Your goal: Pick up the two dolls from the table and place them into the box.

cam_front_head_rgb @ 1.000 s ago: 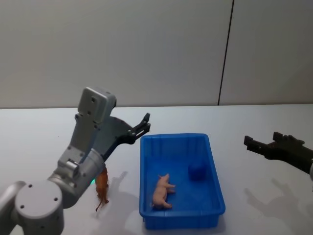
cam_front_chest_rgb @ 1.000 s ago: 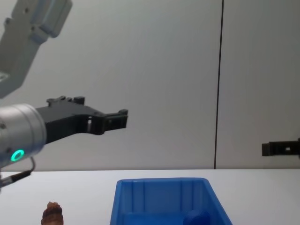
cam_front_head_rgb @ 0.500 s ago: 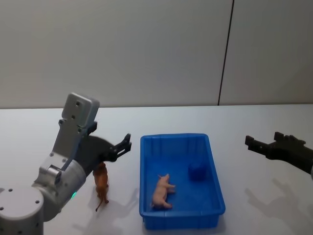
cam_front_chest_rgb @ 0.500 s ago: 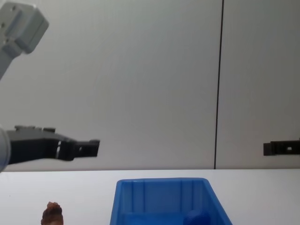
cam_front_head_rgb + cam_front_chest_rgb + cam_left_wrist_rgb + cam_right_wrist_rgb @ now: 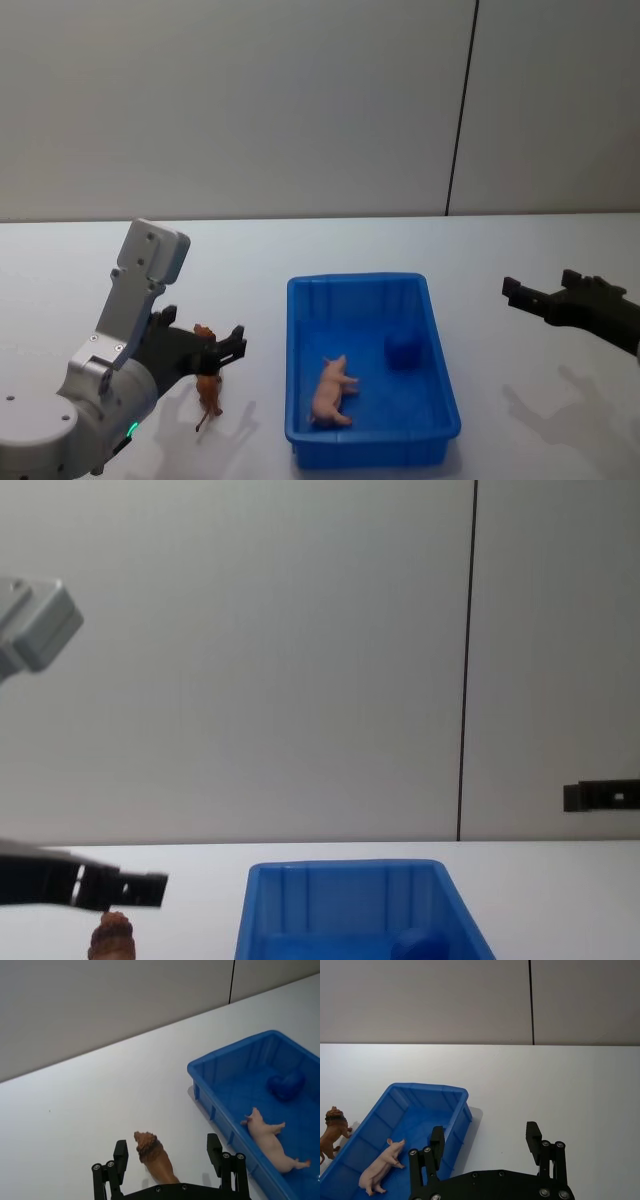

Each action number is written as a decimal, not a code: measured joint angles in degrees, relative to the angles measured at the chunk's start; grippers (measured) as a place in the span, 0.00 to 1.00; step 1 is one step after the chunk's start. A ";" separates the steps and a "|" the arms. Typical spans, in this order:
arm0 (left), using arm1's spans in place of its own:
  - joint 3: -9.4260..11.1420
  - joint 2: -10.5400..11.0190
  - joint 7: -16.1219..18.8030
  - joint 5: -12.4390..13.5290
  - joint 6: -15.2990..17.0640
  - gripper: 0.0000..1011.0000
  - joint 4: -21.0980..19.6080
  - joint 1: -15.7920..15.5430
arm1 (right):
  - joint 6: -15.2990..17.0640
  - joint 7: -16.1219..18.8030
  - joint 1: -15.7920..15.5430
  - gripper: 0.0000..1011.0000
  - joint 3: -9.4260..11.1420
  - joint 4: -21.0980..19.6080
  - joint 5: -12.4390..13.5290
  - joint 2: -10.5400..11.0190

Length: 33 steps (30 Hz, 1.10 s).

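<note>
The left hand (image 5: 166,1143), opened wide, straddles the reddish-brown doll (image 5: 152,1156) standing on the worktop (image 5: 400,240) just left of the box (image 5: 372,446). The pink doll (image 5: 332,392) and blue doll (image 5: 402,350) lie inside. The right hand (image 5: 485,1131) hovers wide open, far right.

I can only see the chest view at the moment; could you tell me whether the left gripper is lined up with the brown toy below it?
Observer: Yes. The left gripper has its jaws open, and the left wrist view shows the brown lion standing between them, not gripped.
Operator: Thank you. Is anything in the box besides the blue toy?
Observer: A pink pig lies on its side in the box, near the blue toy.
Operator: And the right gripper?
Observer: The right gripper is open, above bare table to the right of the box.
</note>
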 joint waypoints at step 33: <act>-0.14 -5.64 -0.06 -0.57 7.36 0.99 10.43 -4.46 | 0.01 0.01 -0.02 0.99 0.00 0.00 0.02 0.00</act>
